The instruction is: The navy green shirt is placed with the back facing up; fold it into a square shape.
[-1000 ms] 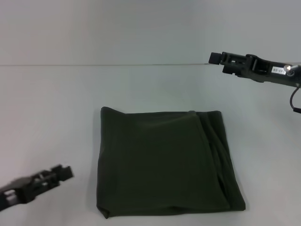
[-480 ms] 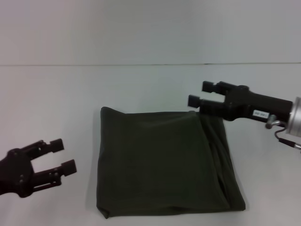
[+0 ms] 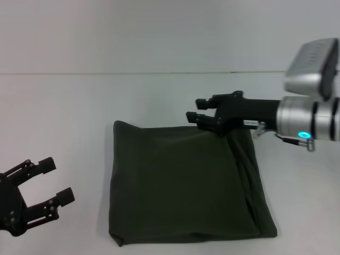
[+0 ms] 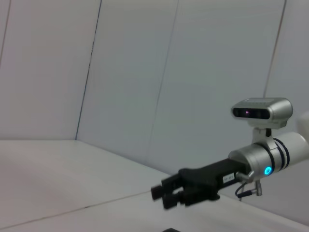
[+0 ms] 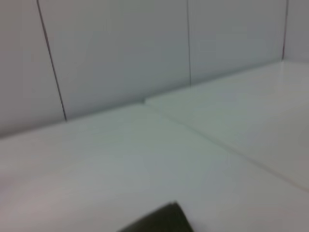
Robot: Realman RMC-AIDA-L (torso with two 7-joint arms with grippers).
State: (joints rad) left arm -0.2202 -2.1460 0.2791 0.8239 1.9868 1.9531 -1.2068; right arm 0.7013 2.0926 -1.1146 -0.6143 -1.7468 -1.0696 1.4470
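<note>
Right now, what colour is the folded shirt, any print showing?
Plain dark olive green, no print visible on the navy green shirt; clearest in the head view.

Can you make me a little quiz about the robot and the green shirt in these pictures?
1. True or false: the navy green shirt lies spread out flat with both sleeves sticking out.
2. Which gripper is over the shirt's far edge? A) left gripper B) right gripper C) both
3. Fill in: the left gripper's fingers are ____ and hold nothing.

Key:
1. False. It is already folded into a roughly square shape on the white table.
2. B. The right gripper is at the far edge; the left one is off to the shirt's side, clear of it.
3. Open.
</note>
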